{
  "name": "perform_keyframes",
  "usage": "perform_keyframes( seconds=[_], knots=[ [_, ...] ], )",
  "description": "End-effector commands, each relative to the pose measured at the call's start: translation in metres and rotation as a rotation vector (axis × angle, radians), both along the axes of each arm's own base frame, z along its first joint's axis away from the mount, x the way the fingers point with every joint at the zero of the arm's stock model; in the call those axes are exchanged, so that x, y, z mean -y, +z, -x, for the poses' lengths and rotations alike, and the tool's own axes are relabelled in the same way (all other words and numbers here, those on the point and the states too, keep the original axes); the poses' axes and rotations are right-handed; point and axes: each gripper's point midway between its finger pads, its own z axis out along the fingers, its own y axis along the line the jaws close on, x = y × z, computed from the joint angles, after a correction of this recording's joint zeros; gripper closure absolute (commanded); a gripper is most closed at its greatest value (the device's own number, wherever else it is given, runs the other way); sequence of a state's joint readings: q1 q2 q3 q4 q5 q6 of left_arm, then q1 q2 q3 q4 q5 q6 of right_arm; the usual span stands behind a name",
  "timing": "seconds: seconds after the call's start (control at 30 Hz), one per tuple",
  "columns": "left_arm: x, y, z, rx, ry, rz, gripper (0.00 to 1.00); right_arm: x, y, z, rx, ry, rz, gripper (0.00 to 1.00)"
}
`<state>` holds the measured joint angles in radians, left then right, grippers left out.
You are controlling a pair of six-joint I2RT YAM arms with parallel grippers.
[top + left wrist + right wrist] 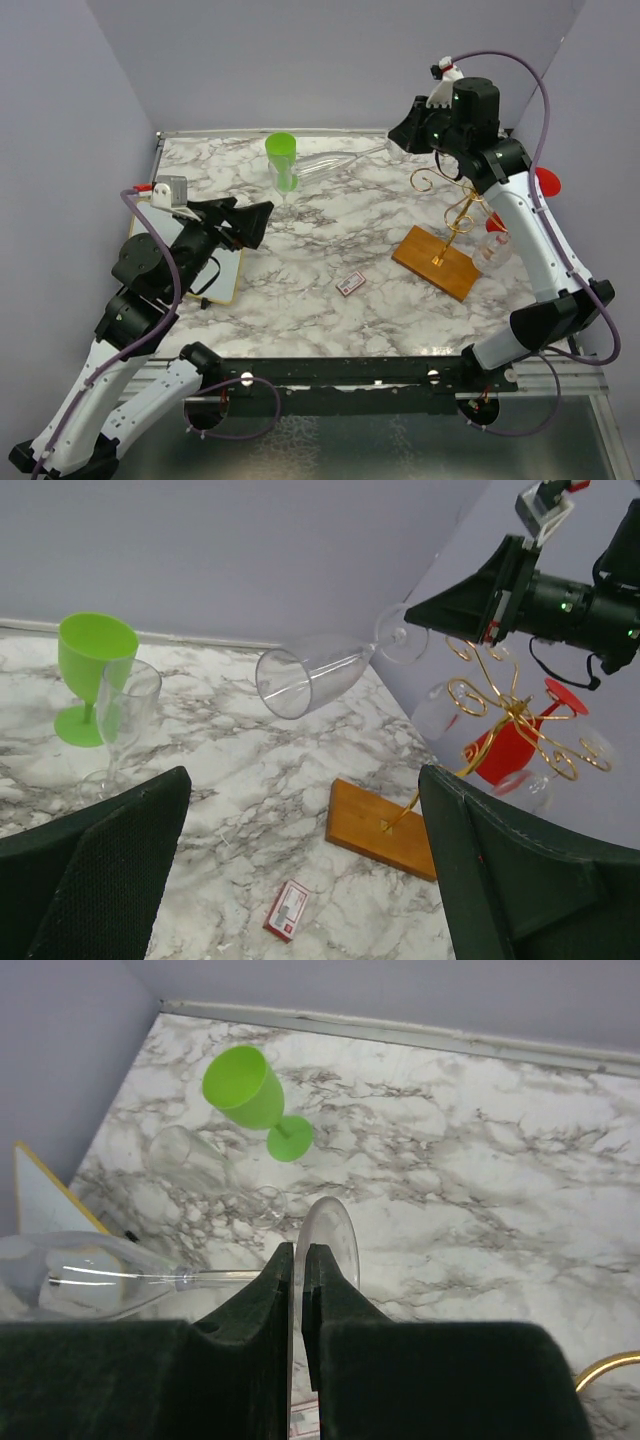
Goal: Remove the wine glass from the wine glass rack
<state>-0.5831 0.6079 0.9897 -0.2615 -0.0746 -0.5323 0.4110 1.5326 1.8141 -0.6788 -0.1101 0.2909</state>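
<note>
The right gripper (297,1255) clamps the foot of the clear wine glass (330,165), holding it sideways in mid-air, apart from the gold wine glass rack (450,215); the left gripper (255,220) gapes empty; removal looks done; seemingly handing it to the left gripper, then setting down remains.

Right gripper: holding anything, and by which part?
Right gripper pinches the clear wine glass by its round foot; glass lies sideways in the air.
</note>
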Motion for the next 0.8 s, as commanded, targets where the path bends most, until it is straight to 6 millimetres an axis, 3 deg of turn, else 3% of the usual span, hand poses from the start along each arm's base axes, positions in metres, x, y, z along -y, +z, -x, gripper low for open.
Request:
perform_keyframes(
  seconds=[0.0, 0.13, 0.33, 0.47, 0.77],
  knots=[
    [-0.015, 0.011, -0.002, -0.035, 0.083, 0.059, 0.02, -0.023, 0.036, 0.022, -0.041, 0.198, -0.316, 0.98],
    [-0.009, 0.019, -0.004, -0.070, 0.070, 0.135, 0.06, -0.024, 0.043, 0.031, -0.054, 0.259, -0.401, 0.98],
    [0.022, 0.031, -0.014, -0.157, -0.027, 0.214, 0.19, -0.031, 0.047, 0.043, 0.001, 0.359, -0.407, 0.98],
    [0.038, 0.038, -0.014, -0.172, -0.101, 0.237, 0.35, -0.033, 0.046, 0.048, 0.034, 0.402, -0.404, 0.98],
    [0.058, 0.020, -0.017, -0.242, -0.172, 0.208, 0.53, -0.032, 0.042, 0.048, 0.045, 0.408, -0.382, 0.98]
  ],
)
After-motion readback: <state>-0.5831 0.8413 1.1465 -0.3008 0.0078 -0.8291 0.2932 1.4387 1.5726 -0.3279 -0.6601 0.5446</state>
